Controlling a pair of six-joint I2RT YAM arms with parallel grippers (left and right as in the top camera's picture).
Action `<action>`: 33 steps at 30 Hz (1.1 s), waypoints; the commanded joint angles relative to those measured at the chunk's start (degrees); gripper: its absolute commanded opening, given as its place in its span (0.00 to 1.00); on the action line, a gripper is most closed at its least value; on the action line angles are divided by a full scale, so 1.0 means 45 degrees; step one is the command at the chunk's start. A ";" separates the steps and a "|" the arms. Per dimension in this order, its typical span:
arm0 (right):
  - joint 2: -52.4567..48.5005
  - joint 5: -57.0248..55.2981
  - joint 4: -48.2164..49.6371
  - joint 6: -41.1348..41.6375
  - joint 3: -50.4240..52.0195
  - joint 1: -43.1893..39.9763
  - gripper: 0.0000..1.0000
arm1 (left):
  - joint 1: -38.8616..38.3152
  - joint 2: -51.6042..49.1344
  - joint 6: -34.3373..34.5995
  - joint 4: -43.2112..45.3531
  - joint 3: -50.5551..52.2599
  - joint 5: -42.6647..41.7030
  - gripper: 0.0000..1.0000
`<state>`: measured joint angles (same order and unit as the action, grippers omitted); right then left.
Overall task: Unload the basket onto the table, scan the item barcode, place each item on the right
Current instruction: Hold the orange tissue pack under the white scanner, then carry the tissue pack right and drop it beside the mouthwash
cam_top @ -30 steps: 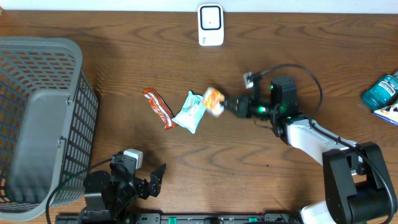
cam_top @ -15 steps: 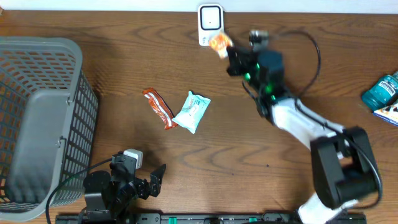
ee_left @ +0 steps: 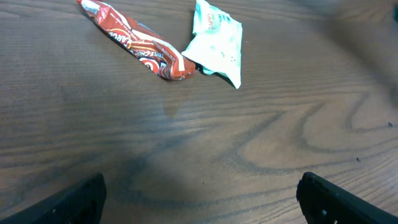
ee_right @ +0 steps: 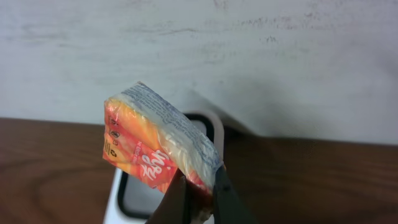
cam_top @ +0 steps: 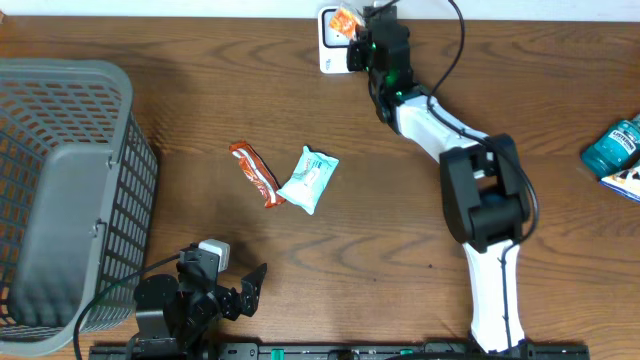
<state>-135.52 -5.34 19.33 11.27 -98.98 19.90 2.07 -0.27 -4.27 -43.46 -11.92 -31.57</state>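
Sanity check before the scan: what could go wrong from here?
The right fingers pinch the orange packet only at its bottom edge, so it may twist or slip. The packet sits tilted at the scanner and no barcode shows, so the read may miss.

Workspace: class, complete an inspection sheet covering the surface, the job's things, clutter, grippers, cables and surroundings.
Surface: brown wooden table, grain visible.
Job's things: orange packet held up in front of the white scanner at the far edge.
Clutter: red wrapper touching teal pouch; grey basket on the left; blue bottle at the right edge.
Grippers: right gripper shut on orange packet; left gripper open, empty.
Cables: black cable looping by the right arm.
Surroundings: white wall behind the table.
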 commanded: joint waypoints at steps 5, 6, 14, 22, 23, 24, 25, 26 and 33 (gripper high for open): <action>-0.0393 -0.1409 0.0024 -0.0602 -0.1010 0.0345 0.01 | 0.0049 0.0015 0.0019 -0.0053 -0.0053 -0.0029 0.98; -0.0393 -0.1404 -0.0005 -0.0675 -0.1005 0.0379 0.01 | 0.0049 0.0015 0.0019 -0.0053 -0.0053 -0.0029 0.98; -0.0005 -0.4425 -0.0398 -0.1078 -0.1010 0.0806 0.01 | 0.0049 0.0015 0.0019 -0.0053 -0.0053 -0.0034 0.98; 0.2730 -1.0885 -0.4619 -0.1501 -0.1005 0.0058 0.01 | 0.0049 0.0015 0.0019 -0.0053 -0.0053 -0.0029 0.98; 0.2958 -1.1497 -0.5144 -0.1554 -0.1005 -0.0223 0.01 | 0.0049 0.0015 0.0019 -0.0053 -0.0053 -0.0029 0.98; 0.3133 -1.2084 -0.5722 -0.1593 -0.1005 -0.0588 0.01 | 0.0049 0.0015 0.0019 -0.0053 -0.0053 -0.0029 0.98; 0.3225 -1.2468 -0.6261 -0.1579 -0.1005 -0.0923 0.01 | 0.0049 0.0015 0.0019 -0.0053 -0.0053 -0.0029 0.98; 0.3259 -1.2847 -0.6912 -0.1574 -0.1005 -0.1370 0.01 | 0.0049 0.0015 0.0019 -0.0053 -0.0053 -0.0029 0.98; 0.2589 -1.2322 -0.9918 -0.0160 -0.0627 -0.5100 0.01 | 0.0049 0.0015 0.0019 -0.0053 -0.0053 -0.0029 0.98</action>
<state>-120.49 -59.31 -23.42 6.66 -103.53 3.40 2.07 -0.27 -4.27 -43.46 -11.92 -31.57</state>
